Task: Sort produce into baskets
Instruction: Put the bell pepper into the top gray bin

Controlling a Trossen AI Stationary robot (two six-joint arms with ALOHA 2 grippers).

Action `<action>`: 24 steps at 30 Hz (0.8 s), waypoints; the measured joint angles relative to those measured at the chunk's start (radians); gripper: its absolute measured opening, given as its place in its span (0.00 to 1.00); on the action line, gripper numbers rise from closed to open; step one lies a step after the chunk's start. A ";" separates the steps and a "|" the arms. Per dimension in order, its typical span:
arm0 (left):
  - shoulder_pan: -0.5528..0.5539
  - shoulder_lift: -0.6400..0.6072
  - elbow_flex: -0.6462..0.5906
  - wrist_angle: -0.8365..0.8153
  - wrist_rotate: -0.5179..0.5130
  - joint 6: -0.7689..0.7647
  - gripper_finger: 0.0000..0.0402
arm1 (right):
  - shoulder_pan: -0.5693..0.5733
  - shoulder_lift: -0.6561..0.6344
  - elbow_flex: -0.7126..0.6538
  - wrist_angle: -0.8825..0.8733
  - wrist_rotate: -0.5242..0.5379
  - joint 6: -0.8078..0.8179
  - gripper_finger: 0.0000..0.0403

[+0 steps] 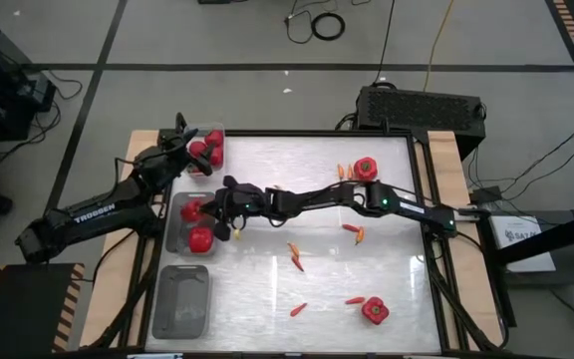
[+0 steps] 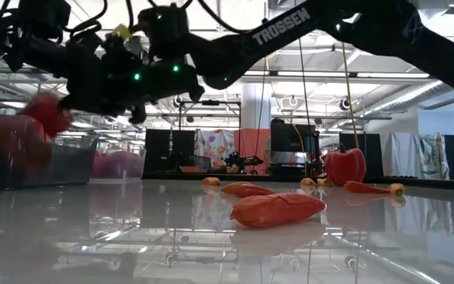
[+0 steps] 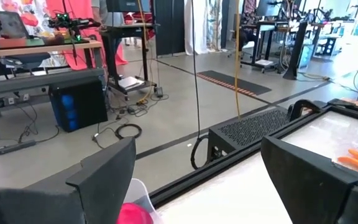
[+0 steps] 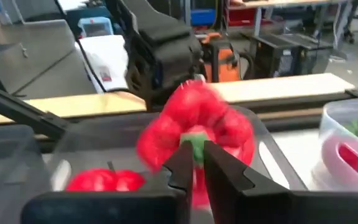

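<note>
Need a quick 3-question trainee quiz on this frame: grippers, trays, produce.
1. True or false: the left gripper has its fingers shut.
2. The right gripper hangs over: A) the empty grey tray, B) the grey tray with peppers, C) the clear tray.
3. How many bell peppers lie loose on the table, outside any tray?

Key
1. False: its fingers stand wide apart, above the clear tray of tomatoes.
2. B: it pinches a bell pepper by the green stem there.
3. Two: one near the far edge, one near the front edge.
</note>
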 joint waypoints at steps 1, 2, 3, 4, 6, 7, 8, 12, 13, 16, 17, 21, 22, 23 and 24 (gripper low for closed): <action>0.000 0.000 0.000 -0.002 0.000 0.000 0.88 | -0.003 0.003 0.000 -0.002 0.003 0.006 0.08; 0.000 0.000 0.000 -0.009 0.000 0.001 0.88 | -0.006 0.003 0.000 -0.009 0.004 0.007 0.09; 0.000 0.000 0.000 -0.017 0.000 0.005 0.88 | -0.009 0.003 0.000 -0.015 0.004 0.008 0.09; 0.000 0.000 0.000 -0.022 0.000 0.008 0.88 | -0.011 0.003 0.001 -0.019 0.005 0.008 0.10; 0.000 0.000 0.000 -0.028 0.000 0.009 0.88 | -0.018 0.003 0.002 -0.023 0.005 0.009 0.11; 0.000 0.000 0.000 -0.028 0.000 0.008 0.88 | -0.022 0.003 0.002 -0.027 0.005 0.009 0.11; 0.000 0.000 0.000 -0.029 0.000 0.008 0.88 | -0.024 0.003 0.002 -0.029 0.005 0.009 0.12; 0.000 0.000 0.000 -0.032 -0.001 0.017 0.88 | -0.034 -0.001 0.002 -0.049 0.003 0.009 0.15; 0.000 0.000 0.000 -0.033 -0.001 0.023 0.88 | -0.035 -0.004 0.002 -0.066 0.003 0.009 0.15; 0.000 0.000 0.000 -0.040 -0.003 0.026 0.88 | -0.035 -0.024 0.001 -0.123 0.002 0.009 0.17; 0.000 0.000 0.000 -0.040 -0.004 0.026 0.88 | -0.035 -0.035 0.001 -0.142 0.002 0.008 0.18; 0.000 0.000 0.000 -0.040 -0.004 0.026 0.88 | -0.036 -0.118 0.001 -0.326 -0.001 0.005 0.20; 0.000 0.000 0.000 -0.041 -0.004 0.026 0.88 | -0.037 -0.145 0.001 -0.385 -0.001 0.000 0.21; 0.000 0.000 0.000 -0.041 -0.004 0.026 0.88 | -0.038 -0.177 0.001 -0.454 -0.003 -0.016 0.21; 0.000 0.000 0.000 -0.041 -0.003 0.026 0.88 | -0.041 -0.208 0.001 -0.528 -0.002 -0.040 0.21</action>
